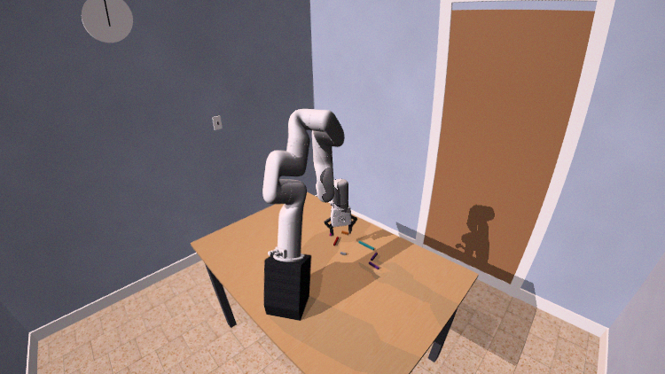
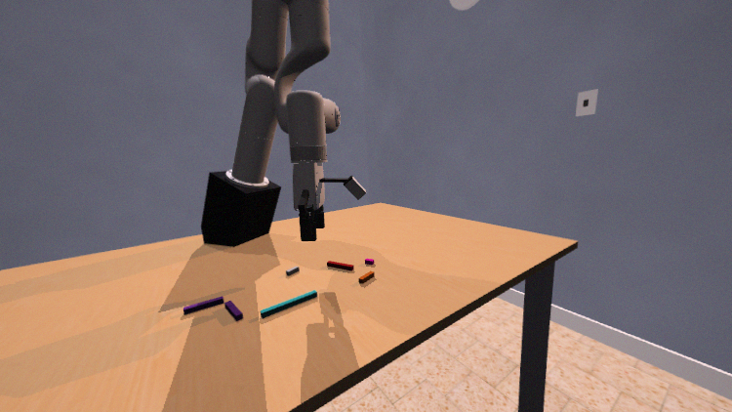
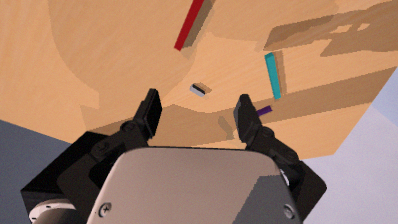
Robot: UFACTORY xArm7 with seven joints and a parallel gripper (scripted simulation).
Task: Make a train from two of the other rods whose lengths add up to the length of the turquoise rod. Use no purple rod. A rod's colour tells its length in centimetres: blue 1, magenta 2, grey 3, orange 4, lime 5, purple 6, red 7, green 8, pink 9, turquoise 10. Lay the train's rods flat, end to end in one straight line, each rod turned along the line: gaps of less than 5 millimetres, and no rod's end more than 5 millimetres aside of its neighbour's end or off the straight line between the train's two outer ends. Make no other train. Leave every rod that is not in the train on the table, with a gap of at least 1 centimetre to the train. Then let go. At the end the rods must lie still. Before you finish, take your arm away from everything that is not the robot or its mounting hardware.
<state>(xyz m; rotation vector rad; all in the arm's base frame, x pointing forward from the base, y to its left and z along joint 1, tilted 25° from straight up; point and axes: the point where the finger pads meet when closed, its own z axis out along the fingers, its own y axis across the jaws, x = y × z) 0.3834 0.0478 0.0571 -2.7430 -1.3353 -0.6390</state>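
My gripper (image 1: 340,227) (image 2: 309,228) (image 3: 198,101) is open and empty. It hangs a little above the table (image 1: 395,325) (image 2: 461,240) (image 3: 100,50), on the arm-base side of the rods. All rods lie flat and apart. The red rod (image 1: 335,240) (image 2: 340,265) (image 3: 189,24) lies near a small magenta rod (image 2: 369,261) and an orange rod (image 1: 344,232) (image 2: 366,276). The short grey rod (image 1: 343,253) (image 2: 292,270) (image 3: 198,90) lies between the red rod and the turquoise rod (image 1: 366,245) (image 2: 288,304) (image 3: 273,76).
Two purple rods (image 1: 373,265) (image 2: 203,305) lie close together beyond the turquoise rod; the second purple rod (image 1: 373,256) (image 2: 233,309) (image 3: 264,110) is nearer to it. The arm's black base (image 1: 285,288) (image 2: 237,207) stands on the table.
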